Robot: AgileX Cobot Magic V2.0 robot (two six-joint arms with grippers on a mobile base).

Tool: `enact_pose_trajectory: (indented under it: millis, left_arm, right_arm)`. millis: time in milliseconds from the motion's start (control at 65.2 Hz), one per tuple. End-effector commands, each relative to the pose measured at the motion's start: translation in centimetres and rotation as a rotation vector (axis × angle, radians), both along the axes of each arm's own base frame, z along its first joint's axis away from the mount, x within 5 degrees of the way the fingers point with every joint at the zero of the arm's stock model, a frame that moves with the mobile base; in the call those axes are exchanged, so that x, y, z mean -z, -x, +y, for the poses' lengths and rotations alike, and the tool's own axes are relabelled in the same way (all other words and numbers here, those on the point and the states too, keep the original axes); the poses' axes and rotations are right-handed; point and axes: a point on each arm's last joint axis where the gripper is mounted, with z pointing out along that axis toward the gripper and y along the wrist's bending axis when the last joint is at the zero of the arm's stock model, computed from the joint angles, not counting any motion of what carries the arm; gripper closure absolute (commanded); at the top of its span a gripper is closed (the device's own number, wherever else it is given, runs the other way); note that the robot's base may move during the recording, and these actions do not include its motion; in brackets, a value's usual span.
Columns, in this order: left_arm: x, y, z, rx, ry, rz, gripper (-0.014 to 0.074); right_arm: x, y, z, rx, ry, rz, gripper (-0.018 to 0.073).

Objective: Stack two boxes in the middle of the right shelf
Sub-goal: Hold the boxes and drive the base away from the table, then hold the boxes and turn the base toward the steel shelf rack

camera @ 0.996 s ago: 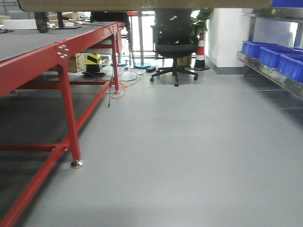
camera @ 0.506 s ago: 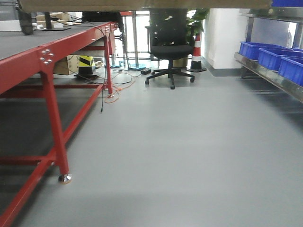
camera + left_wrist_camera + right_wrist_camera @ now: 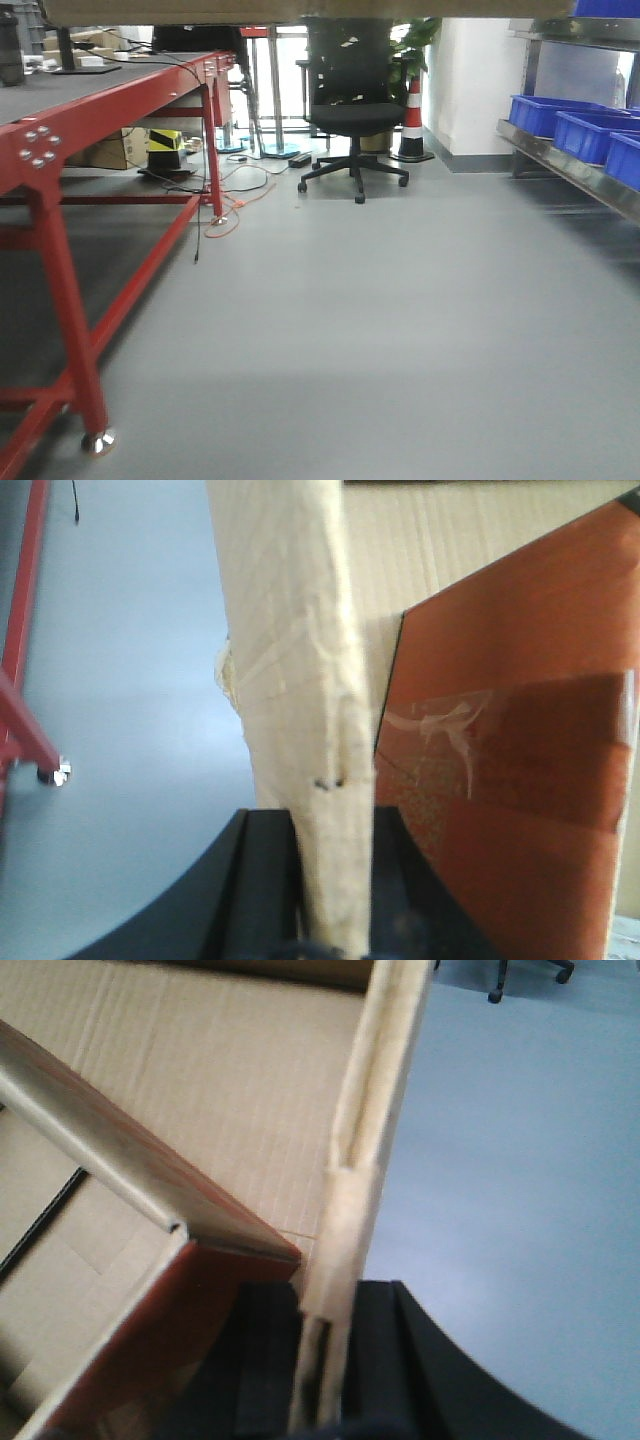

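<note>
Both grippers hold one tan cardboard box by its open top walls. In the left wrist view my left gripper [image 3: 333,830] is shut on the box's pale left wall [image 3: 290,630], beside a reddish-brown inner flap [image 3: 510,730]. In the right wrist view my right gripper [image 3: 322,1305] is shut on the box's right wall [image 3: 375,1110]. The front view shows only the box's lower edge [image 3: 300,10], a strip across the top. The steel shelf [image 3: 590,180] runs along the right edge of that view, well ahead of the box.
Blue plastic bins [image 3: 585,128] sit on the shelf level. A red-framed table [image 3: 110,100] lines the left side, its leg and foot [image 3: 97,440] close by. A black office chair [image 3: 352,120], a striped cone [image 3: 411,125] and floor cables [image 3: 235,195] lie ahead on grey floor.
The base has rolled forward: the red table leg slid left and nearer, the chair grew larger, and the blue bins shifted toward the right edge. The box stays held.
</note>
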Motion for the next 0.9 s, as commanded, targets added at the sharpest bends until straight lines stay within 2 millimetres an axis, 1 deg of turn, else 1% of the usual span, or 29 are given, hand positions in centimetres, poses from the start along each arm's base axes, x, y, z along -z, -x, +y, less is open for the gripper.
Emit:
enact_pose_trajectory:
  millis: [0, 889]
  left_arm:
    - [-1.36, 0.61, 0.17, 0.004, 0.039, -0.086, 0.0708]
    - [-1.38, 0.55, 0.39, -0.012, 0.018, -0.094, 0.0708]
  right_arm:
    - [-0.57, 0.04, -0.40, 0.017, 0.011, -0.047, 0.0711]
    - [-0.58, 0.03, -0.39, 0.017, 0.010, -0.049, 0.0711]
